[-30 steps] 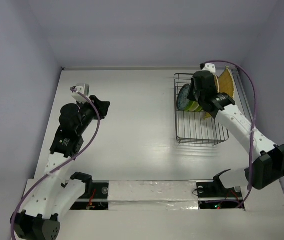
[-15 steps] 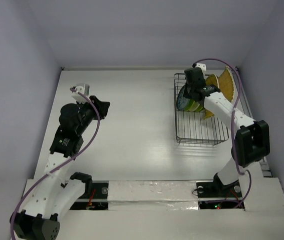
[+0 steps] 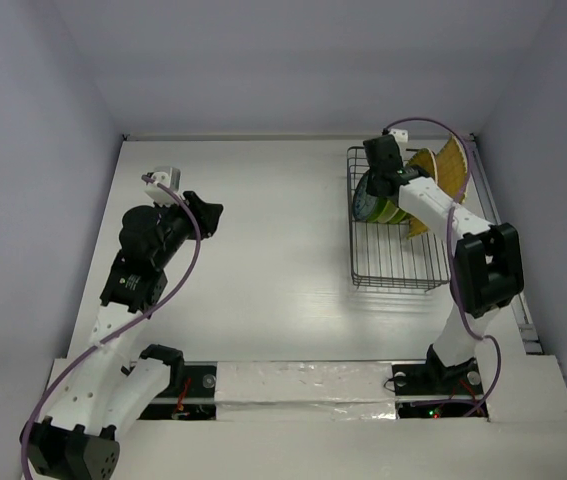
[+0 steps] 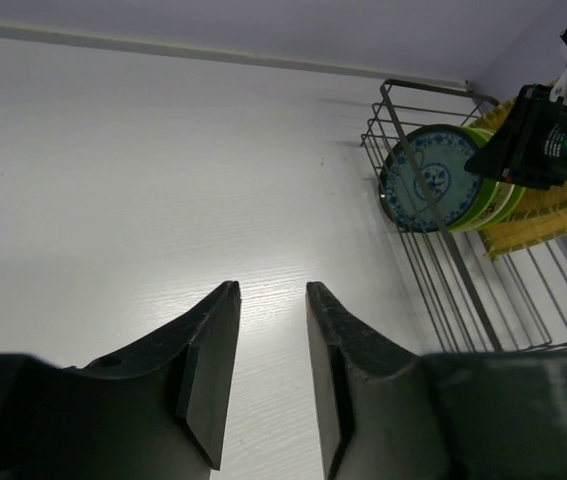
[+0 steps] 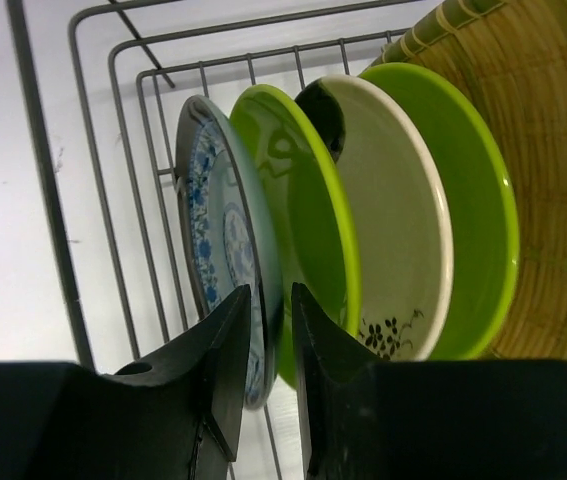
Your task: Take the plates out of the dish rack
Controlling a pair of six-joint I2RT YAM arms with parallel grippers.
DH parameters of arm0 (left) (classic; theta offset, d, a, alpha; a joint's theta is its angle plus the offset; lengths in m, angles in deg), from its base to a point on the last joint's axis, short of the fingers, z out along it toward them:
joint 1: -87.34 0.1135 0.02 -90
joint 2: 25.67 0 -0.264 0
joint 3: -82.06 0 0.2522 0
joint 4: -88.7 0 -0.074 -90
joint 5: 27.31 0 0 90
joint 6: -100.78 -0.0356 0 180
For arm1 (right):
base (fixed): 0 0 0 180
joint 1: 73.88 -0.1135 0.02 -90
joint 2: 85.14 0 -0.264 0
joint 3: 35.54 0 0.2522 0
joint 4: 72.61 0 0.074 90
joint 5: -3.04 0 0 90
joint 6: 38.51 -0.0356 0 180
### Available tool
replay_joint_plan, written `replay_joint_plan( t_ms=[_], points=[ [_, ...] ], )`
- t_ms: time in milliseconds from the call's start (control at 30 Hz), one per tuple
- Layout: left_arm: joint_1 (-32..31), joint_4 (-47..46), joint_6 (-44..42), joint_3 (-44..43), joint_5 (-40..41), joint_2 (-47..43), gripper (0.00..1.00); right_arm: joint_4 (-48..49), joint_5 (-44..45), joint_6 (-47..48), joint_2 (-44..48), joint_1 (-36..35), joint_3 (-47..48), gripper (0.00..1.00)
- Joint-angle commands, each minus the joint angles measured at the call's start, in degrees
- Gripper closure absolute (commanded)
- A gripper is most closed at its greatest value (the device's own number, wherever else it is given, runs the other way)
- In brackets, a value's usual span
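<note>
The dark wire dish rack (image 3: 403, 265) stands at the back right and holds the plates upright in a row. In the right wrist view, from the left: a teal patterned plate (image 5: 208, 220), a lime plate (image 5: 313, 200), a cream plate (image 5: 403, 230), another lime plate (image 5: 483, 200) and a tan woven plate (image 5: 553, 150). My right gripper (image 5: 271, 290) straddles the teal plate's rim, jaws open around it; the plate stands in the rack. My left gripper (image 4: 273, 290) is slightly open and empty over bare table, far left of the rack (image 4: 463, 290).
The rack's wire wall (image 5: 43, 200) is close on the left of my right fingers. The back wall and right wall stand near the rack. The left gripper (image 3: 210, 212) hovers over white table at the left.
The right arm has folded forward and lowered its gripper onto the teal plate at the rack's left end. The left arm has barely moved.
</note>
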Motion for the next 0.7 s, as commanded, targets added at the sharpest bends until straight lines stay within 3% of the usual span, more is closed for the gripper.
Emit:
replay_joint_plan(
  t_ms=[0,267,667],
  points=[
    [-0.13,-2.27,-0.6,0.43,-0.6,0.03,0.65,2.31,2.57,0.63,-1.16,0.32,2.84,0.73],
    [-0.13,-2.27,-0.51,0.26,-0.69,0.03,0.59,1.88,4.86,1.5,0.68,0.32,3.28,0.86],
    [-0.13,-2.27,-0.51,0.35,-0.95,-0.32,0.59,-2.25,9.86,5.63,4.02,-0.29,7.84,0.94]
  ],
)
